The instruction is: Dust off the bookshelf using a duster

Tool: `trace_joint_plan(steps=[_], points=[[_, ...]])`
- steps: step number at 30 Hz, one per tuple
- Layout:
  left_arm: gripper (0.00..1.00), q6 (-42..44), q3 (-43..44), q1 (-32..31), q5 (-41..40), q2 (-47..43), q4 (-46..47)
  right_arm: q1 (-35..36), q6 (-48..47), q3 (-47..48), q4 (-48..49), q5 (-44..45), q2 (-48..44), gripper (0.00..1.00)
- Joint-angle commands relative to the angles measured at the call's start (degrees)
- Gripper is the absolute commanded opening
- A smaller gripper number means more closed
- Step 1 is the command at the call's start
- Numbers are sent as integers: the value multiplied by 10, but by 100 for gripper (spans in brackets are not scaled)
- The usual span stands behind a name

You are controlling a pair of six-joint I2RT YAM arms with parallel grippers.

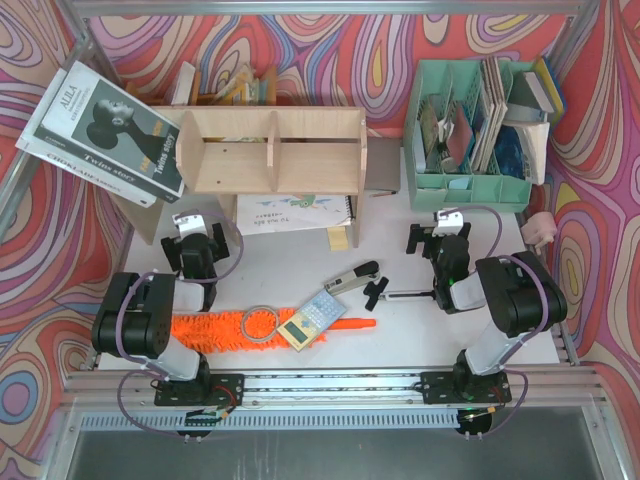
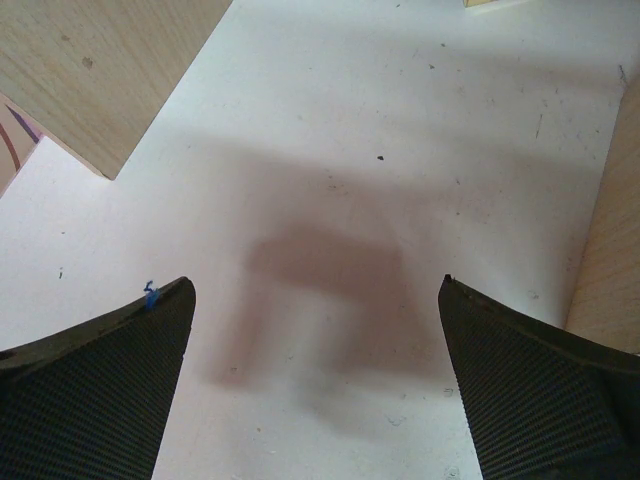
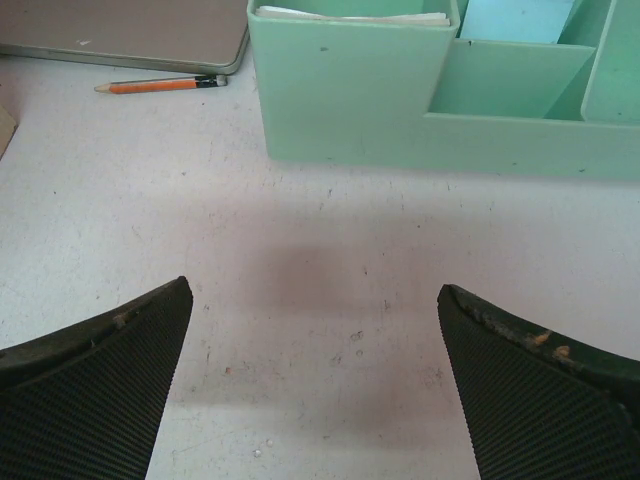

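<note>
While both arms sit at the near edge of the white table, neither claw holds anything. The left gripper stands with its jaws spread wide, as the left wrist view confirms: the left gripper frames only bare tabletop, with plywood panels of the bookshelf at the upper left and right margins. The right gripper is likewise wide apart and empty; in its own view the right gripper faces the mint-green organizer, with a pencil lying to the left of it.

The bookshelf stands at the back of the table, left of centre, just ahead of the left claw. A notebook lies under it, and a large book leans at its left side.

The duster lies flat near the front edge, between the two arm bases, apart from both claws. Its shaggy head lies beside the left arm and its thin handle points right. A calculator rests across it, and a pale ring, possibly a tape roll, lies on the head. A stapler lies just beyond.
</note>
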Motion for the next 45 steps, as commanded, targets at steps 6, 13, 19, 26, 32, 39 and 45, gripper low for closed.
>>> trace_joint_plan(steps=[6,13,19,26,32,39,45], points=[[99,-4,6,2,-1,-4,7,-3,3,2,5,7,4,99],[99,-4,6,2,-1,-4,7,-3,2,3,5,7,5,99],[99,-4,7,2,0,-3,7,-3,3,2,5,7,4,99],[98,3,-45,-3,5,-14,90,-4,2,2,6,8,3,99],[98,41,-123,-34,2,12,280,-3,-10,-5,14,-7,-6,99],[99,91,-172,-105,-121,-98,287,9,-28,-38,25,-14,-64,99],[98,163,-199,-235,-247,-213,283,73,-52,-53,-37,44,-141,99]])
